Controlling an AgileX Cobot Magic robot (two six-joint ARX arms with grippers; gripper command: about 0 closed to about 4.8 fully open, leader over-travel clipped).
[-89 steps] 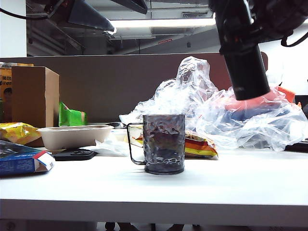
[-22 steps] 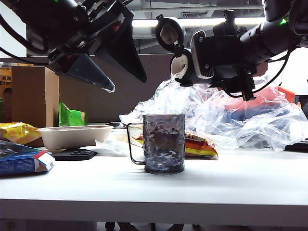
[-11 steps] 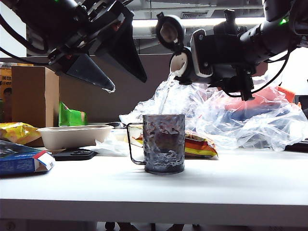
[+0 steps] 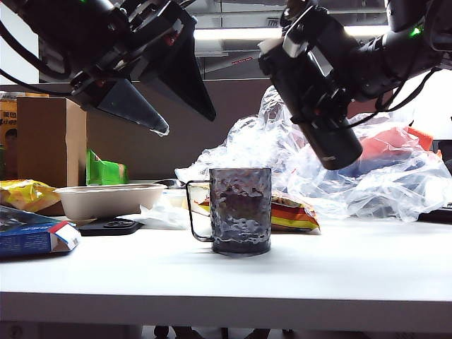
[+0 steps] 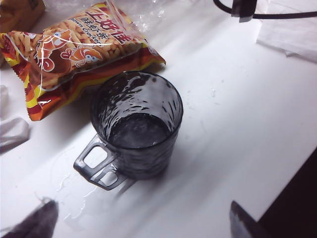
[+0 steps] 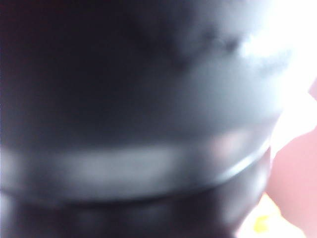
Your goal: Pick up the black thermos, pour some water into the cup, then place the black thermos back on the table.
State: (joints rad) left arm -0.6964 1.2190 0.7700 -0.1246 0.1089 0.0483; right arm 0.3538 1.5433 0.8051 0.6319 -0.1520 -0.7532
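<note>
The right hand (image 4: 311,74) is clamped on the thermos (image 4: 321,106), holding it tilted in the air, up and to the right of the cup (image 4: 240,210). The cup stands on the surface (image 4: 339,275) with water in it. The left hand (image 4: 159,92) hovers up left, fingers apart, empty.
</note>
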